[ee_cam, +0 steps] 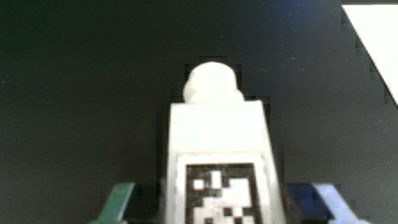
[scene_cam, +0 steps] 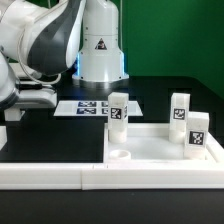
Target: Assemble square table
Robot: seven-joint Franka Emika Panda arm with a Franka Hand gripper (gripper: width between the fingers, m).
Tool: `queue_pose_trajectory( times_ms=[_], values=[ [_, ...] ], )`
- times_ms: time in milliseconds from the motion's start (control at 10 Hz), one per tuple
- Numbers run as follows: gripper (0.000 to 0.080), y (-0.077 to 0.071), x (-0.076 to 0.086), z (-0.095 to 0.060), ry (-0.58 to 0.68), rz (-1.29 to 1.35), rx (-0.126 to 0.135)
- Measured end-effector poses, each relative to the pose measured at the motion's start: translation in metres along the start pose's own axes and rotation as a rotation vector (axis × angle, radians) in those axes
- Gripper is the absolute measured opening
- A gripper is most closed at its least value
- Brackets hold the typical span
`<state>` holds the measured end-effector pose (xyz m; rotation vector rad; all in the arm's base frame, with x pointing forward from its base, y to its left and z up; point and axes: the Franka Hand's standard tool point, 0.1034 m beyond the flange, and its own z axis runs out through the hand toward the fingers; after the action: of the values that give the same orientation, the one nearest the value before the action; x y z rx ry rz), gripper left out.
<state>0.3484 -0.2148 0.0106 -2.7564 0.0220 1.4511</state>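
In the wrist view a white block leg (ee_cam: 217, 125) with a black-and-white tag and a rounded tip lies lengthwise between my gripper's (ee_cam: 224, 208) fingers, a teal one (ee_cam: 121, 202) and a blue one (ee_cam: 331, 200). A narrow dark strip shows on each side of the leg, so I cannot tell whether it is gripped. In the exterior view the gripper (scene_cam: 10, 108) is low at the left edge and the leg is hidden there. The square panel (scene_cam: 160, 146) lies flat at the right with a round socket (scene_cam: 118, 153). Three tagged legs (scene_cam: 118, 110) (scene_cam: 179, 110) (scene_cam: 197, 133) stand upright at it.
The long low white rail (scene_cam: 60, 178) runs along the front and up the right side of the panel. The marker board (scene_cam: 85, 107) lies flat behind, by the robot's white base (scene_cam: 100, 45). A white edge (ee_cam: 377, 50) shows in the wrist view.
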Motion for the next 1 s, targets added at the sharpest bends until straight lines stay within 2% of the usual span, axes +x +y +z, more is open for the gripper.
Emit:
queue_pose_trajectory(
  times_ms=[600, 800, 1000],
  values=[
    [0.0287, -0.001, -0.002, -0.003, -0.006, -0.003, -0.003],
    [0.0288, -0.014, -0.02, -0.043, -0.007, -0.026, 0.012],
    [0.0289, -0.019, -0.038, -0.073, 0.011, -0.024, 0.034]
  ],
)
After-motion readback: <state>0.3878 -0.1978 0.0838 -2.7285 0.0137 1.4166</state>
